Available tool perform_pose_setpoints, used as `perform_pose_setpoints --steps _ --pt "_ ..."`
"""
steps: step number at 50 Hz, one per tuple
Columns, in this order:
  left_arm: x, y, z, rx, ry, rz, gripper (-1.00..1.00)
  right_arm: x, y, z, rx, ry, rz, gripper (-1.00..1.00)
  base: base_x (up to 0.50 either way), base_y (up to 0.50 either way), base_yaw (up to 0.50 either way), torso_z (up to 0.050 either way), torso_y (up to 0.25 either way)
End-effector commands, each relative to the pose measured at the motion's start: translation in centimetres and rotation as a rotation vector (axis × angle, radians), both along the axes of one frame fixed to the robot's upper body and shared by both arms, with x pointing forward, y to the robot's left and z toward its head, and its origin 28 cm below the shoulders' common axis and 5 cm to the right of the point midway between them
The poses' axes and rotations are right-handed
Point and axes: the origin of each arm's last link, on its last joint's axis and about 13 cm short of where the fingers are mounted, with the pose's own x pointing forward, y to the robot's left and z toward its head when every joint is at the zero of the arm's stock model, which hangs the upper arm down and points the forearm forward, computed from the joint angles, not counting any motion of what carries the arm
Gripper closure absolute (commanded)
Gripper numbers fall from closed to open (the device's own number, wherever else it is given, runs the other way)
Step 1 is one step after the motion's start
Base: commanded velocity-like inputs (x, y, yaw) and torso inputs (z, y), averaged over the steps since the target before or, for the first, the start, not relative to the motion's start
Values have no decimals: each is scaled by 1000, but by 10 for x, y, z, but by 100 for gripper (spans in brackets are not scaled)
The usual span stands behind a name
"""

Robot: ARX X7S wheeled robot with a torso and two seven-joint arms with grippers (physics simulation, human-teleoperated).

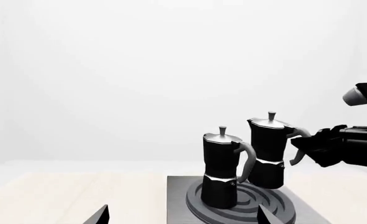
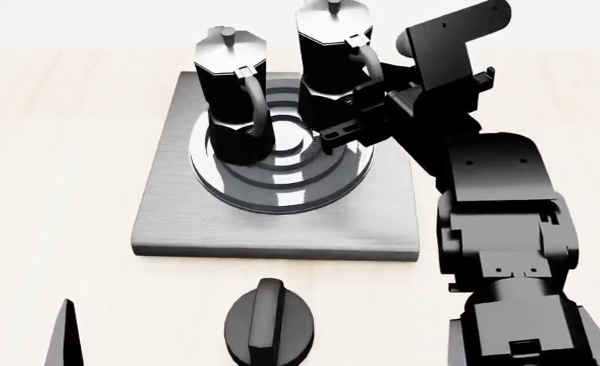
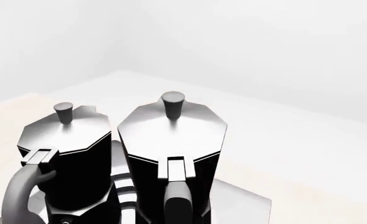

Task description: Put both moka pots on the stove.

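Moka pots, one upright on the stove [image 2: 279, 221], standing on the raised ring burner [image 2: 279, 187], the other up above it. One moka pot [image 2: 233, 99] sits on the burner's left half; the other moka pot [image 2: 330, 69] is up above its far right part, just beside the first. Whether their bodies touch cannot be told. Silvery lids and small top knobs on both; curved handles face the near side in the head view.

Stove lies flat on the pale wooden bench [image 2: 56, 152], its front edge parallel to the bench's near edge. Squat black round knob [image 2: 271, 324] rests on the bench just in front of the stove's front edge, apart from the slab.

Right gripper [image 2: 345, 133] is at the handle of the right-hand pot, at the burner's right side. In the left wrist view the right gripper [image 1: 298, 149] shows dark fingers reaching the handle of the far pot [image 1: 267, 154]; fingers look set around or against the handle, but a firm grip cannot be confirmed. That pot's base appears raised above the burner. Right wrist view looks down over both lids, the nearer pot [image 3: 170, 149] centred with its handle pointing toward the camera, the second pot [image 3: 65, 154] beside it.

Left gripper: only two dark finger tips [image 1: 99, 215] show at the edge of the left wrist view, spread apart, holding nothing, well apart from the nearer pot [image 1: 222, 170].
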Motion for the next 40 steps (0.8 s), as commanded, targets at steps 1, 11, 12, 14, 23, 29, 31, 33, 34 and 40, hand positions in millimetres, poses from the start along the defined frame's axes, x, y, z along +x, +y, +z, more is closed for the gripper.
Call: perform_pose_setpoints --steps 1,11,12,14,23,29,31,33,34,40 --pt "1 0 -1 0 1 0 -100 0 4 -2 58 -17 -1 100 0 0 0 0 0" --pt "1 1 -2 -2 1 0 -100 -1 6 -8 57 -3 0 100 0 0 0 0 1" --pt "1 1 -2 -1 1 0 -100 -1 7 -10 53 -1 1 100 0 0 0 0 0" --pt "1 0 -2 -1 1 -1 -100 -1 7 -11 55 1 2 100 0 0 0 0 0" --pt "1 0 -2 -1 1 0 -100 -2 8 -15 52 9 2 100 0 0 0 2 1" --pt "1 0 -2 1 2 -2 -100 -2 8 -19 46 12 -1 100 0 0 0 0 2" --pt "2 0 -3 0 3 -1 -100 -2 8 -19 44 6 0 100 0 0 0 0 0" --pt "1 0 -2 0 3 -2 -100 -3 8 -20 41 10 3 100 0 0 0 0 0" --pt "1 0 -2 1 3 -2 -100 -3 8 -20 43 11 4 100 0 0 0 0 0" --pt "1 0 -2 0 2 -1 -100 -2 8 -19 36 9 1 100 0 0 0 0 2"
